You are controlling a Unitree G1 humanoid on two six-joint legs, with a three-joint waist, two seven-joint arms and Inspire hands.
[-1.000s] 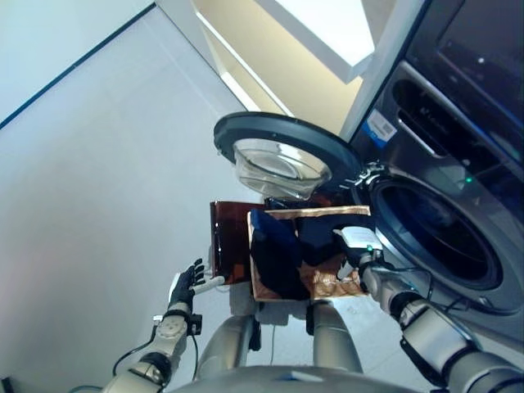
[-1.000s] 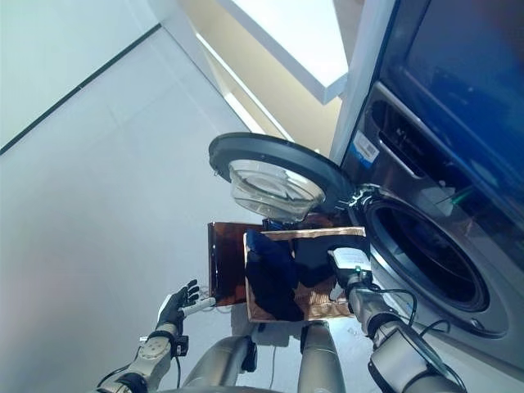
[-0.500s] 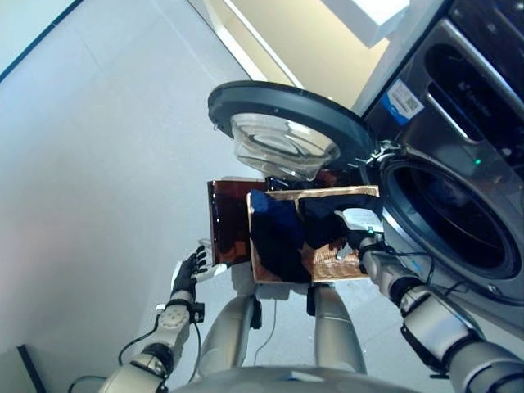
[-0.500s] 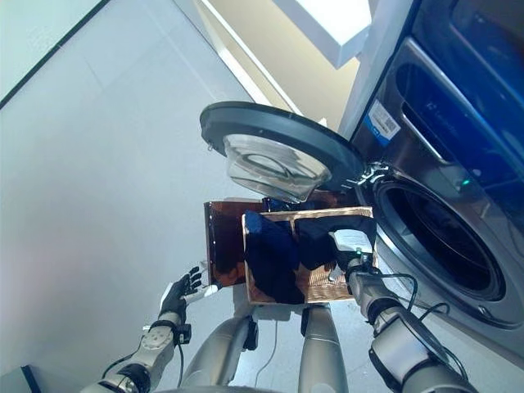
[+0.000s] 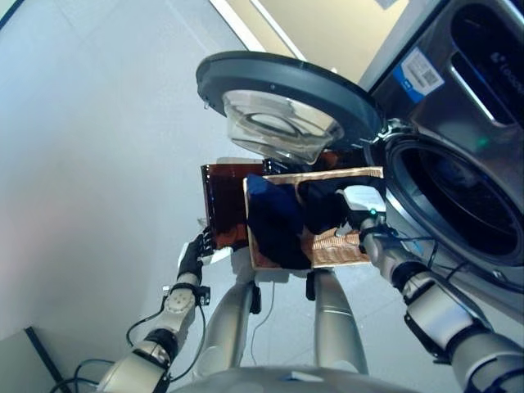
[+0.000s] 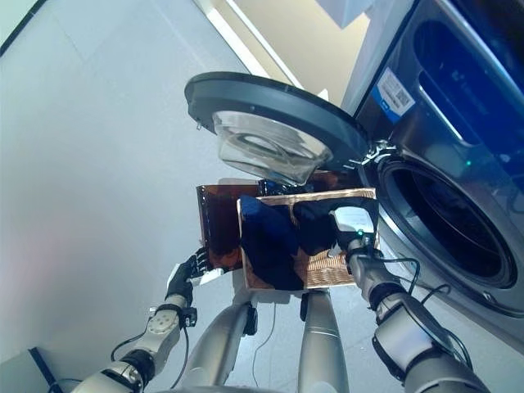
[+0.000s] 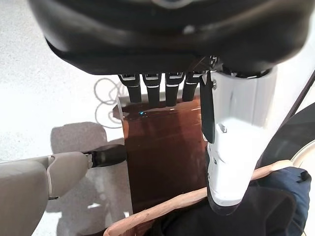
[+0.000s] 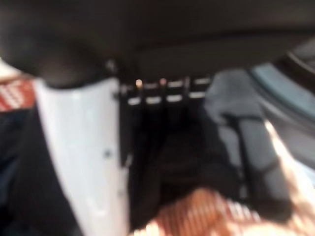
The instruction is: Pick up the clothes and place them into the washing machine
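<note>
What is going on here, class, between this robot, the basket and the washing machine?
The robot's right hand has reached into the basket onto the dark clothes; whether it grips them cannot be told. The left hand has straight fingers beside the brown box. The washing machine door stands open.

Washer drum front glossy dark metal; door matt plastic rim, clear glass bowl; basket woven wicker; clothes matt dark cloth

Dark navy clothes in a tan woven basket — beside it a glossy reddish-brown box.
</note>
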